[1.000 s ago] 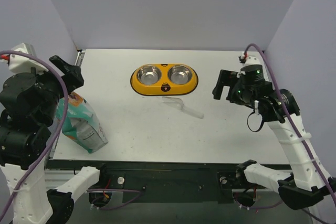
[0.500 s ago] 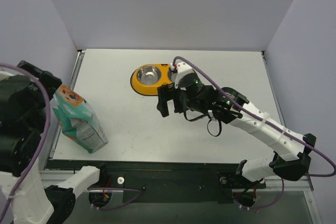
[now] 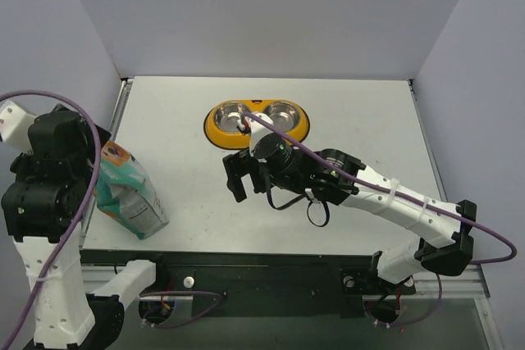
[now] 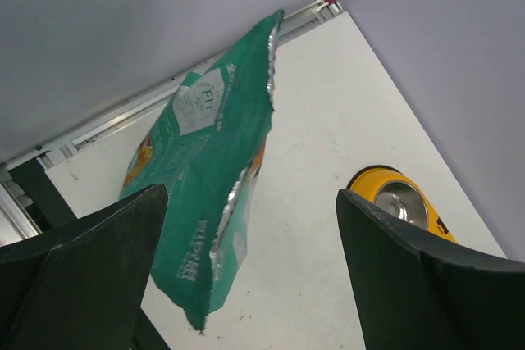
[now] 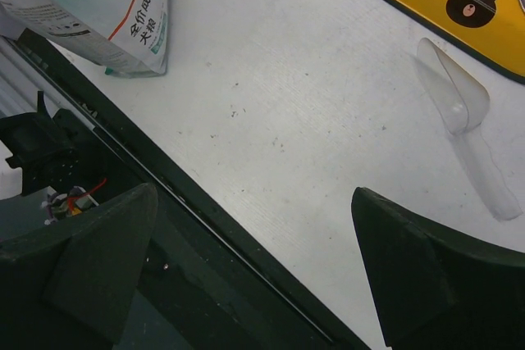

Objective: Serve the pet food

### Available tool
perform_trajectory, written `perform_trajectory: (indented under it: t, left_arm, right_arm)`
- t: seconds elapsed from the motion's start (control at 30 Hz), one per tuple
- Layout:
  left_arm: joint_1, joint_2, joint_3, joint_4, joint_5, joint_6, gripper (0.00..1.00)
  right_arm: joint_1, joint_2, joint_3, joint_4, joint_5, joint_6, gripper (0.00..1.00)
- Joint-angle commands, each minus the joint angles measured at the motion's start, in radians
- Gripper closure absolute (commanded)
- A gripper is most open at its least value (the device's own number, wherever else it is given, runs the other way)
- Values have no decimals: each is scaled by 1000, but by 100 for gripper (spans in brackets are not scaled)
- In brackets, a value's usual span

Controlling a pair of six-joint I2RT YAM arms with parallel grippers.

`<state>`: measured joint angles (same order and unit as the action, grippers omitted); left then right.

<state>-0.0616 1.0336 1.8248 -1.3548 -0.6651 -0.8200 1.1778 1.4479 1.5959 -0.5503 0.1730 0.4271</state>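
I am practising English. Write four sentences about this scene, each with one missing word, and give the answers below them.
1. The feeder is ____ in colour.
2. It holds ____ metal bowls.
3. The clear plastic scoop lies on the ____.
4. The left gripper and the right gripper both stand ____, holding nothing.

Missing words: yellow; two; table; open.

Teal bag [image 3: 127,190], yellow feeder [image 3: 212,130], clear scoop [image 5: 463,133]
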Motion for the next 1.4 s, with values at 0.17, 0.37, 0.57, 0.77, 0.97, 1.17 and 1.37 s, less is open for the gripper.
perform_trajectory:
  t: [0.17,0.37,0.57,0.77,0.97,1.17,1.37]
  left_arm:
    - [14,-46,-114,-205,-136,52,3]
    - [14,-38,-191,-190,-34,-22,17]
    - [14,-59,-214,-222,-25,-50,61]
    - [17,-69,-144,-248,76,-33,100]
    - [45,-69,-15,-253,245,-42,100]
    - [46,-63,-2,-251,447,-212,100]
    - [46,-44,-6,-248,584,-281,100]
  right_arm:
    - [-6,-61,-30,-5,54,-21,0]
    - [-6,-70,-34,-8,59,-37,0]
    - [5,-60,-40,22,46,-76,0]
    - [97,-24,-210,518,77,-155,0]
    - [155,198,-67,618,39,-162,0]
    - [210,321,67,610,140,-106,5]
    - [233,212,-83,727,169,-169,4]
